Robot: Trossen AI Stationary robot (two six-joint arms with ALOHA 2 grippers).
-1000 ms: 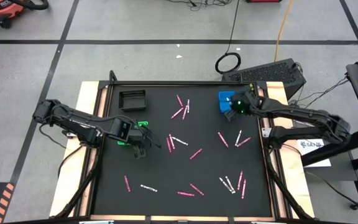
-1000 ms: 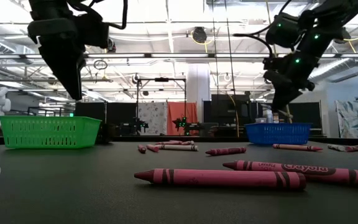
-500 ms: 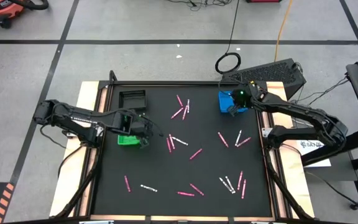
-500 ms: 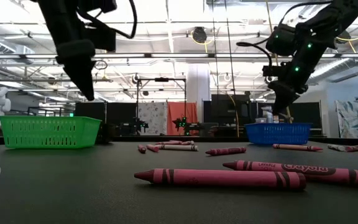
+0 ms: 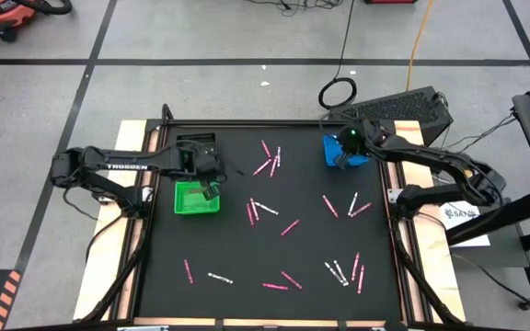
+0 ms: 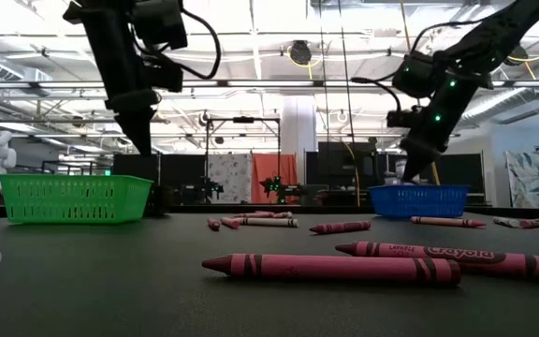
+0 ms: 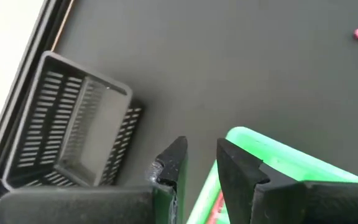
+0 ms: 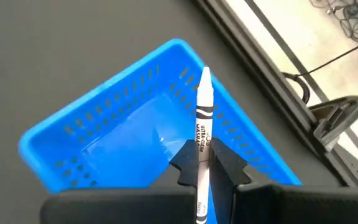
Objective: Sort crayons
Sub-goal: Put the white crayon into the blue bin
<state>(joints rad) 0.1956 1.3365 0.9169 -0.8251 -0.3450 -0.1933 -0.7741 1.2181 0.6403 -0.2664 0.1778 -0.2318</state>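
A: Where does the right gripper (image 8: 202, 163) stand?

B: Directly over the blue basket (image 8: 104, 140), at the table's far right corner in the high view; its fingers are clenched on a white crayon (image 8: 202, 109), whose tip sticks out past them above the basket's inside; the crayon is clear of the basket's wall.

A: And the left gripper (image 7: 199, 163)?

B: It hangs above the far edge of the green basket (image 5: 197, 199), with the black basket (image 7: 73, 134) just beyond it; its fingers (image 7: 174, 160) stand slightly apart with nothing between them; a reddish stick shows low inside the green basket, just under the fingers, though what it is cannot be told.

A: The other crayons (image 5: 292, 226)?

B: Pink and white ones lie scattered over the black mat (image 5: 237, 248), between the two grippers and on the near side of both; in the low view a pink crayon (image 6: 330, 269) lies closest to the camera.
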